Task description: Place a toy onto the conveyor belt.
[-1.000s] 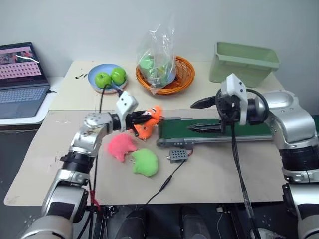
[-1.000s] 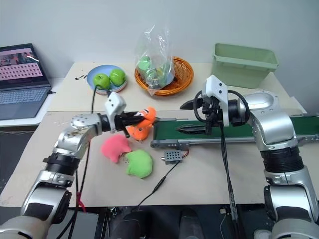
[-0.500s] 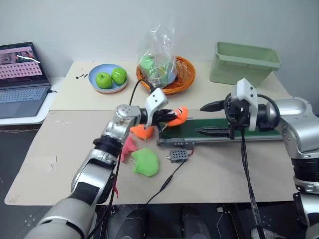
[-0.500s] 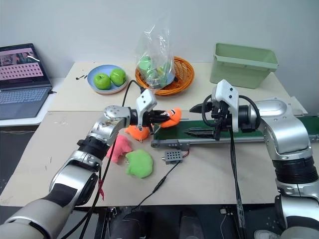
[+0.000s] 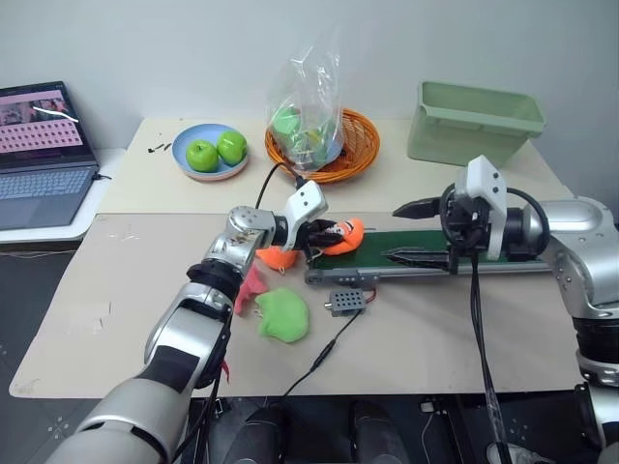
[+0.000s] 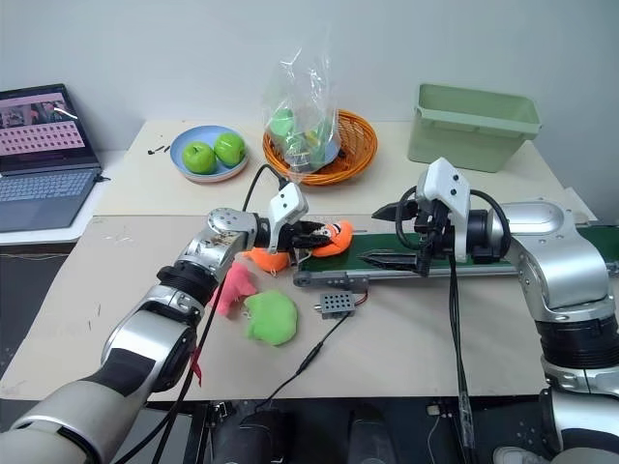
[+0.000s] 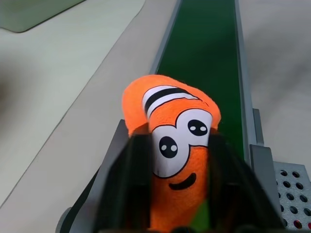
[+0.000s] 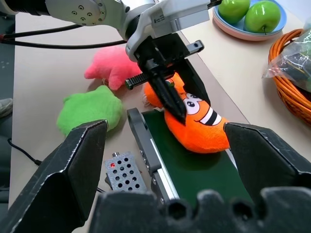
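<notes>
The toy [image 5: 340, 235], a small orange plush with a white-eyed face, lies on the left end of the dark green conveyor belt [image 5: 372, 246]. My left gripper [image 6: 308, 237] reaches in from the left. Its fingers [image 7: 133, 184] stand apart on either side of the toy [image 7: 175, 126], and one lies across the toy's face in the right wrist view. My right gripper [image 5: 395, 232] hovers open over the middle of the belt, to the right of the toy [image 8: 199, 128], holding nothing.
A larger orange plush [image 5: 274, 257], a pink plush [image 5: 247, 285] and a lime plush [image 5: 282, 314] lie left of the belt. A grey perforated box [image 5: 345, 303] with a cable sits in front. Behind stand an apple plate [image 5: 215, 153], a basket [image 5: 329, 145], a green bin [image 5: 472, 121] and a laptop [image 5: 39, 155].
My left arm carried the toy rightward from above the plush pile onto the belt's left end. Its fingers have spread from their tight pinch. The right gripper has hardly moved.
</notes>
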You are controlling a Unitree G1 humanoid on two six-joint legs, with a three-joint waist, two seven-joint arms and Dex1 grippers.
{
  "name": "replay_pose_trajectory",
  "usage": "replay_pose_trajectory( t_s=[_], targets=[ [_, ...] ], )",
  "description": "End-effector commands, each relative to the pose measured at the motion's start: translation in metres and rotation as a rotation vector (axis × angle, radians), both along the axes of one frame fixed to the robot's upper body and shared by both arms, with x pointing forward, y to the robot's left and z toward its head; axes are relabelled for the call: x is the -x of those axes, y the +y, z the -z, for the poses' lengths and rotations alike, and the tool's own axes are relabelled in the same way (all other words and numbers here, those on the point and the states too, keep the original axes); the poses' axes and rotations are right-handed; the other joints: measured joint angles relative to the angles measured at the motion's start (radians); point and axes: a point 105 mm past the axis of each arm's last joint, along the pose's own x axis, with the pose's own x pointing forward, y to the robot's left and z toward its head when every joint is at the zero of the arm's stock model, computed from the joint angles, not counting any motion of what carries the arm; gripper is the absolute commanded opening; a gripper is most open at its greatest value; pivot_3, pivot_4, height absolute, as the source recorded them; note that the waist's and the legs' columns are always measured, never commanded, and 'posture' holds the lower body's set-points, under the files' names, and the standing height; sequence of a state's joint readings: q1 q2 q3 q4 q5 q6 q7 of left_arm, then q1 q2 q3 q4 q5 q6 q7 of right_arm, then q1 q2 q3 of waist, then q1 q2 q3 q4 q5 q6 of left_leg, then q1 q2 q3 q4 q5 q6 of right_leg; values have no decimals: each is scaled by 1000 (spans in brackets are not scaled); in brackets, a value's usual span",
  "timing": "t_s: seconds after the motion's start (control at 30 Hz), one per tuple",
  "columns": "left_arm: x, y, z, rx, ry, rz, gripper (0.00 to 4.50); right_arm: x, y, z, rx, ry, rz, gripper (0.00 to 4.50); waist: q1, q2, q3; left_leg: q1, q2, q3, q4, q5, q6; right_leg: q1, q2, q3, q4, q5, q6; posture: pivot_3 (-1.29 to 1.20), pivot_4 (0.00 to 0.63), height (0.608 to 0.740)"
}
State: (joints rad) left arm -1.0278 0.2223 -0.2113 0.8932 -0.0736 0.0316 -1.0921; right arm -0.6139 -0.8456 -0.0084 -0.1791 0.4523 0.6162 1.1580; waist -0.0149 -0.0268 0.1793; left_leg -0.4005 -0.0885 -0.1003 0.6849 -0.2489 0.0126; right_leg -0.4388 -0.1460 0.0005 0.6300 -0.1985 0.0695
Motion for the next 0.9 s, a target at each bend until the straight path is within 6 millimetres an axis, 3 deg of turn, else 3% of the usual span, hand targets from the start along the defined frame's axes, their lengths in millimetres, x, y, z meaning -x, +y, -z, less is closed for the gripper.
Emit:
replay_pose_trajectory(
  t_s=[0.03, 0.17, 0.43, 0.57, 0.9],
  targets=[
    [5, 3, -14, 39, -3, 41, 3232, 2, -1, -13, -2, -52, 0, 4500, 0, 0, 0, 0, 0, 0, 0, 0, 0, 0, 0, 0, 0, 0, 0, 0, 150, 740],
    [3, 8, -18, 53, -3, 22, 4386, 1, 0, -13, -2, -56, -1, 4500, 0, 0, 0, 0, 0, 0, 0, 0, 0, 0, 0, 0, 0, 0, 0, 0, 150, 740],
    [-6, 20, -38, 142, -13, -55, 4386, 0, -1, -14, 3, -55, -3, 4500, 0, 0, 0, 0, 0, 0, 1, 0, 0, 0, 0, 0, 0, 0, 0, 0, 150, 740],
    [1, 28, -50, 187, -6, -43, 4386, 1, -3, -16, 14, -54, -4, 4500, -1, 0, 0, 0, 0, 0, 1, 0, 0, 0, 0, 0, 0, 0, 0, 0, 150, 740],
    [55, 74, -68, 309, 64, -46, 4386, 0, -14, -20, 23, -35, -2, 4500, -8, 0, 0, 1, 1, 0, 1, 0, 1, 0, 0, 2, 1, 0, 0, 0, 150, 740]
  ],
)
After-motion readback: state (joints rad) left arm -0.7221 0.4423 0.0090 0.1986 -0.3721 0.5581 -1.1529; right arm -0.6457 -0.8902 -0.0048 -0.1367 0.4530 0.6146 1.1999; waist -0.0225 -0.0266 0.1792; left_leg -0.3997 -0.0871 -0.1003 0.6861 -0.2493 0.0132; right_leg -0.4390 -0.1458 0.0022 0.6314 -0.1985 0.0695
